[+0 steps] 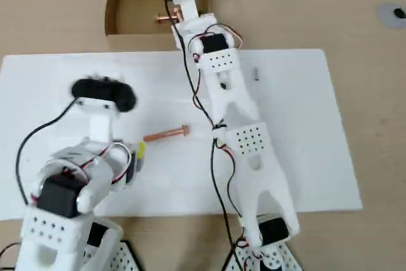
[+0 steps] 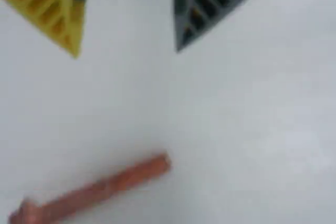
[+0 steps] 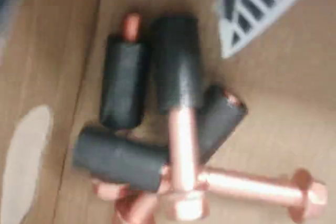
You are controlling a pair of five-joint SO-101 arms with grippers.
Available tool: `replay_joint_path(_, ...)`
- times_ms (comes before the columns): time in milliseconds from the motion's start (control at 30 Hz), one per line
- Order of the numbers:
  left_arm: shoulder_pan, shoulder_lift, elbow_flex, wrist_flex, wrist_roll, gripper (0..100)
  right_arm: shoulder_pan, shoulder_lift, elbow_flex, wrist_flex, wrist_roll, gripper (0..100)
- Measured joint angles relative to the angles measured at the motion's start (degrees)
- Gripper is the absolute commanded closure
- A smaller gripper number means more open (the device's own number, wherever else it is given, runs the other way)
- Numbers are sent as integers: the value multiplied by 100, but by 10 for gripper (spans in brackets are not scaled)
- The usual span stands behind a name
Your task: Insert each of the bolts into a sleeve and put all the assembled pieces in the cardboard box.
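A white sheet (image 1: 304,157) is laid over the tan table (image 1: 374,93), and the cardboard box (image 1: 111,11) is plain brown. The bolt (image 1: 166,134) near the sheet's middle is copper-coloured, as are the bolts (image 3: 252,184) in the box, whose sleeves (image 3: 176,61) are matt black. The arms (image 1: 250,150) are white, patterned with grids of small holes and trailed by black and red wires (image 1: 189,71). On the left gripper (image 2: 126,53) one ribbed finger (image 2: 47,3) is yellow and the other finger (image 2: 210,3) is dark grey. A pale grey-blue ribbed finger (image 3: 257,9) is seen on the right gripper (image 1: 176,16).

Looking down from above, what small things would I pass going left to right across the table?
Left end effector → loose copper bolt → small dark cylinder → grey disc at the table's right edge.
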Motion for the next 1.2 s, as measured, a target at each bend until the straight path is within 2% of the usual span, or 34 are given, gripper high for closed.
replay_joint_path(267,26,1301,-923,229,-932,864,-97,18,-1301,1143,18,633)
replay_joint_path(433,44,2145,-1143,229,-2338,864,53,-105,-1433,1908,18,633)
replay_joint_path(533,44,2453,-1143,264,-3253,864,466,-536,-1433,2215,18,633)
replay_joint_path(633,44,2541,-1152,273,-3842,864,958,-1099,-1433,2497,18,633)
replay_joint_path(867,79,2602,-1248,-290,-4105,864,1890,-2523,-1442,3156,18,633)
replay_joint_path(1200,229,3947,-1125,-1371,-4114,864,1960,-4431,-1512,4422,-79,633)
